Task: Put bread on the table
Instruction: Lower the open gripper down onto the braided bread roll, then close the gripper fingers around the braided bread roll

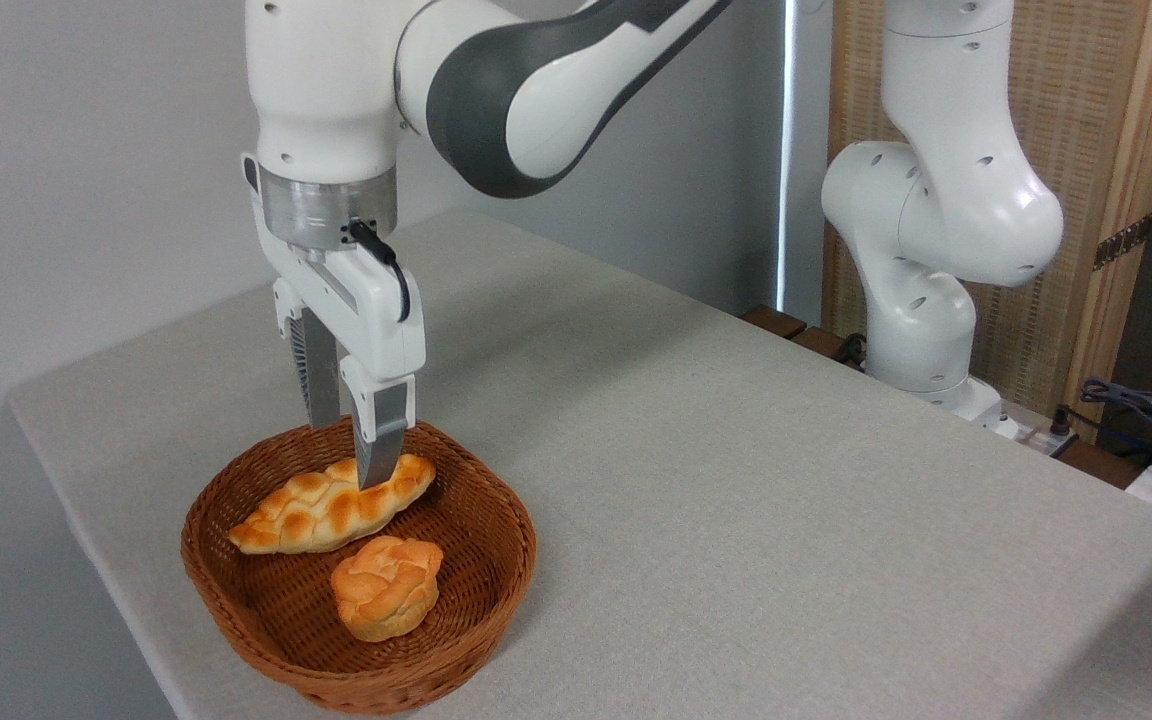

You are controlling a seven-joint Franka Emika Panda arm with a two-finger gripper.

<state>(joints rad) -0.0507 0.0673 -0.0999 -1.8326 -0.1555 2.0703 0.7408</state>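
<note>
1. Basket is the landmark: brown wicker, sitting on the table near its front-left corner.
2. Bread is lying inside the basket, in the back half, long axis running left-low to right-high, right end resting near the back rim.
3. Bun is sitting in the basket just in front of the bread, close to it; can't tell if they are touching.
4. Gripper is pointing straight down into the back of the basket, over the right half of the bread.
5. Fingers are spread and hovering above the loaf: near finger is overlapping the bread's front side, far finger is showing behind it by the back rim.
6. The pads are not pressing the crust yet; a gap is showing between the fingers above the loaf.
7. Bread is looking level with the basket floor, not lifted.
8. Arm is reaching in from above the basket; its base is standing well right of the basket, past the table's far edge.
</note>
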